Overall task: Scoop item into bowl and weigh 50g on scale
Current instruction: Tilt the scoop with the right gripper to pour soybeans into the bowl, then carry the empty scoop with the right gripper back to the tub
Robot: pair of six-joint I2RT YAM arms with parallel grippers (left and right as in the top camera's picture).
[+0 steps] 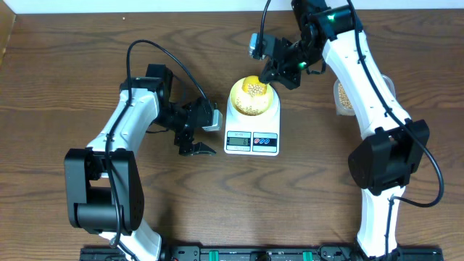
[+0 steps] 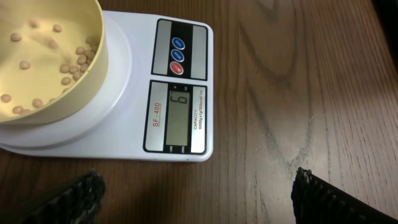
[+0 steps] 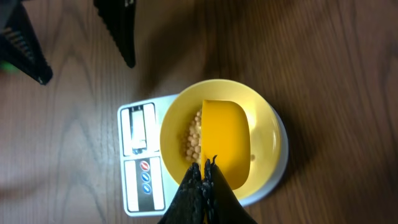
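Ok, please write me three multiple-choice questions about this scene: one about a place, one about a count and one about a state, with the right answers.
1. Where does the bowl stand?
A. on the scale
B. on the table, left of the scale
C. inside a tub

2. How many buttons on the scale are blue?
A. one
B. two
C. three

3. In what state are the right jaws?
A. open and empty
B. shut on the scoop
C. out of view

Answers:
1 A: the bowl sits on the scale's platform.
2 B: two blue buttons stand in a row with one red.
3 B: the right wrist view shows them closed on the scoop's handle, with the scoop over the bowl.
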